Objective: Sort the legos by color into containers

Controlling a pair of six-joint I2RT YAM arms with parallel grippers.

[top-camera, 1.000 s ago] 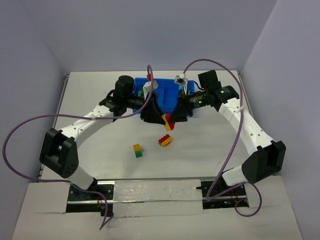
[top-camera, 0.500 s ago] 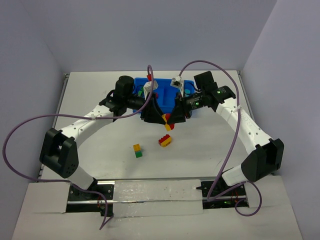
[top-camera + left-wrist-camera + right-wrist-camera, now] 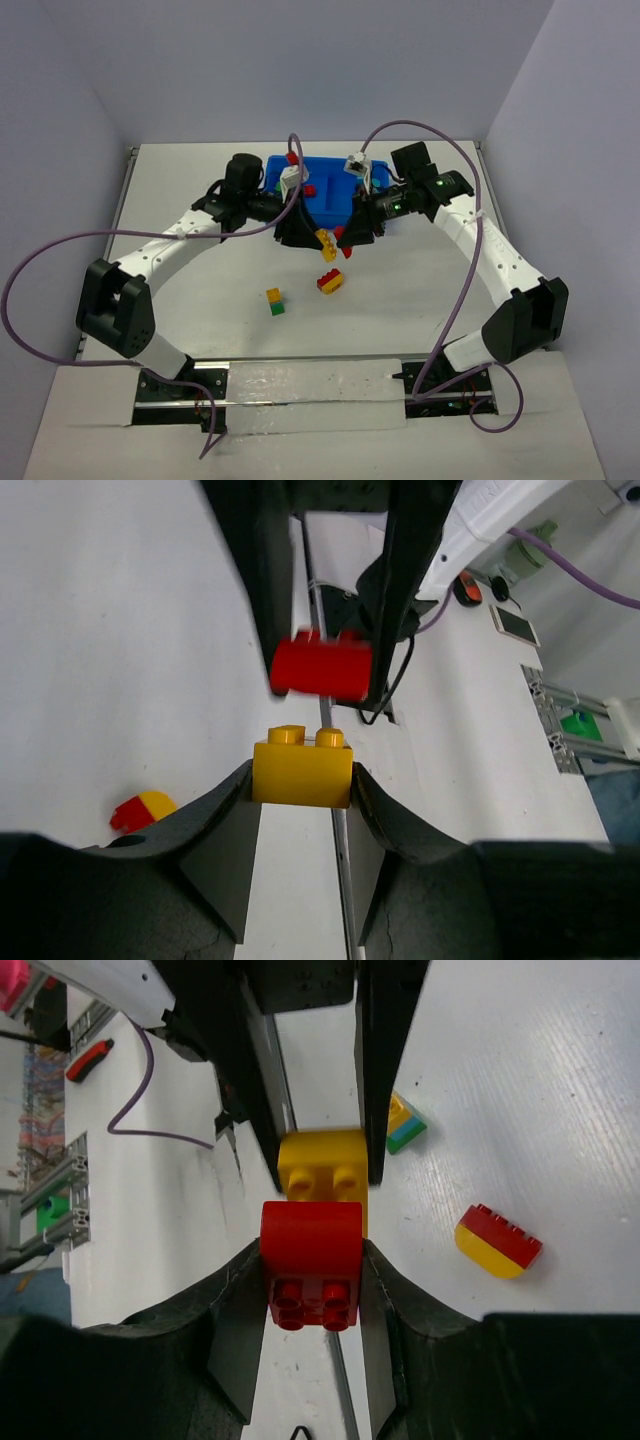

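One yellow brick (image 3: 301,771) between left jaws, red brick (image 3: 311,1250) between right jaws

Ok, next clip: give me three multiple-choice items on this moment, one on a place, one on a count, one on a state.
1. In the top view, where does the yellow-green pair lie relative to the red-yellow pair?
A) left of it, nearer the arm bases
B) right of it
C) stacked on top of it

2. How many lego pairs lie on the table?
A) one
B) two
C) four

3. What does the left gripper hold?
A) nothing
B) a green brick
C) a yellow brick

Answers:
1 A: it sits lower left of the other pair.
2 B: only those two rest on the white surface.
3 C: its wrist view shows it clamped on the brick's sides, while the right gripper holds the red brick.
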